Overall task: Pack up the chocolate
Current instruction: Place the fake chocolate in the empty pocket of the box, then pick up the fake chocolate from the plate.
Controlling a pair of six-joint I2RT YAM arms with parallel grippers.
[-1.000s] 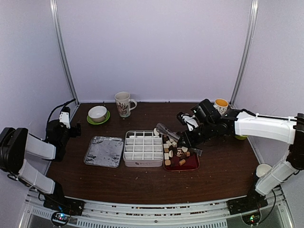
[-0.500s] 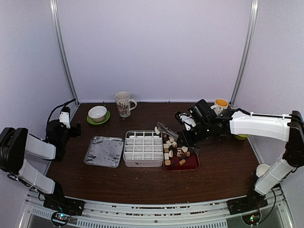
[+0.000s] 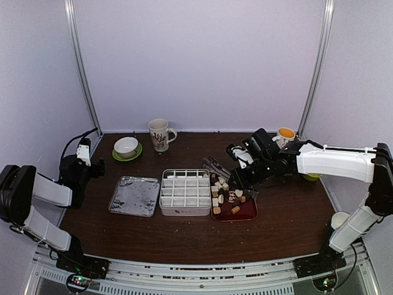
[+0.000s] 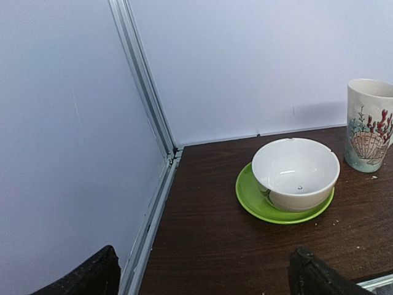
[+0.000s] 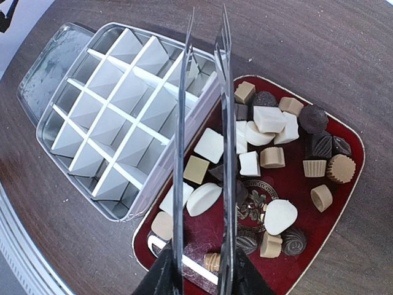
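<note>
Two dozen-odd chocolate pieces (image 5: 270, 120) are sitting in the red tray (image 5: 355, 150), directly below the right gripper (image 5: 202, 278). It is clamping the tongs (image 5: 182, 123), whose blades are standing slightly apart with nothing between them, over the divided box (image 5: 116, 104) wall. The left gripper (image 4: 206, 273) is gaping wide, well apart from the chocolate.

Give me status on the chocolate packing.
Done: one white piece in the box; the other divided box cells in view are empty. In hand: right gripper holds the tongs over the box edge, blades empty. To do: all other visible chocolate sits in the red tray; left gripper idles open.
</note>
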